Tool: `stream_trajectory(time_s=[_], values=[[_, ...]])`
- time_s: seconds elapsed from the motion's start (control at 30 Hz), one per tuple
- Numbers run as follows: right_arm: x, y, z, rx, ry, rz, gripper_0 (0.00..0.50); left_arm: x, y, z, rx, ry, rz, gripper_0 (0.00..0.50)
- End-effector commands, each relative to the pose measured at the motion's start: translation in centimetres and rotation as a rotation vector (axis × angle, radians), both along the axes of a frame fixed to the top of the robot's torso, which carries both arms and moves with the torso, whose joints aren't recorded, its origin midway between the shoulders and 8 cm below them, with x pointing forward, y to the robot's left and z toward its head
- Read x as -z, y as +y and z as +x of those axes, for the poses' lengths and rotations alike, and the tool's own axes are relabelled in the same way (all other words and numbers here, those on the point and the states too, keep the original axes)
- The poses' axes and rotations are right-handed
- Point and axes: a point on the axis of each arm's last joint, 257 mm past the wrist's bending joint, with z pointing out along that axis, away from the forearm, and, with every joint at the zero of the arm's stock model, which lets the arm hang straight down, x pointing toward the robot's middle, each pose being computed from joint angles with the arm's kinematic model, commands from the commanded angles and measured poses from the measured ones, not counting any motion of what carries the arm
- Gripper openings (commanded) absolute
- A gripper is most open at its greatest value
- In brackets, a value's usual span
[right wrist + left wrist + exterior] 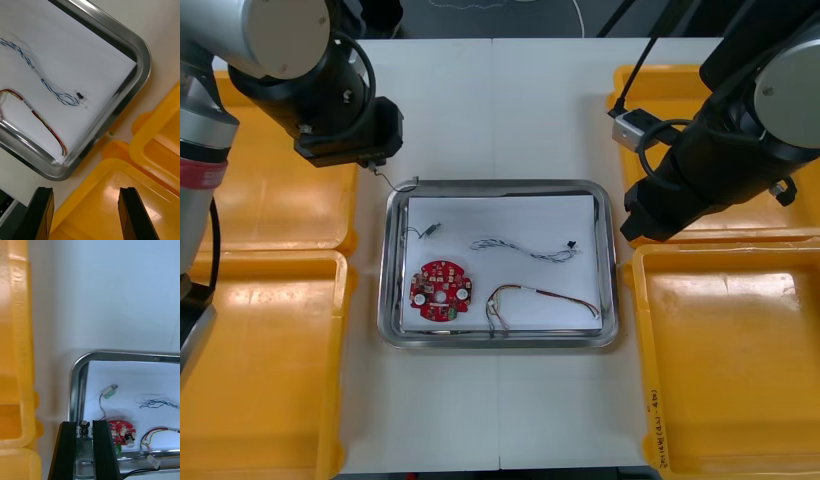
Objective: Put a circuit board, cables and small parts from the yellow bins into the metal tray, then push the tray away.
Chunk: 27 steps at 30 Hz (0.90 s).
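Left side: two yellow plastic bins. One has raised lettering moulded along its rim, and I can't read it. The left gripper hangs just outside the far-left corner of the shiny metal tray, which is white inside. Its fingers are narrow and pinch a small metal part between them.

In the tray, left to right:
- a short dark cable with a pale plug
- a round red circuit board in the near-left area
- a twisted blue and white cable across the middle
- a red and yellow cable near the front rim

The right gripper is over the right-hand yellow bin, just beside the tray's right edge. Its fingers are wide apart and hold nothing.

A white label strip on that bin's left rim carries writing too small to read. No brand name is legible anywhere.

Progress, as I judge it: the board and three cables are in, so the task is mostly done. The pinched part has yet to go into the tray. The tray sits mid-table between the bins, not yet pushed away.
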Motion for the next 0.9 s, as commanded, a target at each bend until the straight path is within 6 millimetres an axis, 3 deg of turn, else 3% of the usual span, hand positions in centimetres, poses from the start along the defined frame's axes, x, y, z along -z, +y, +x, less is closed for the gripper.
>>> stream_trajectory(time_s=[0.03, 0.43, 0.53, 0.9], values=[[-0.6, -3.6, -0.4, 0.109, -0.016, -0.01, 0.5, -2.5, -3.8, 0.5, -0.001, -0.069, -0.053, 0.0], [1.0, -7.5, -2.1, 0.3, 0.036, -0.008, 0.5, 0.8, -9.0, -0.6, 0.043, -0.034, -0.003, 0.0], [1.5, -8.2, -2.7, 0.354, 0.048, 0.001, 0.5, 2.3, -9.2, -0.9, 0.051, -0.007, 0.033, 0.0], [2.6, -11.7, -3.1, 0.499, 0.049, 0.013, 0.5, 4.9, -10.8, 1.5, 0.073, -0.033, 0.019, 0.0]])
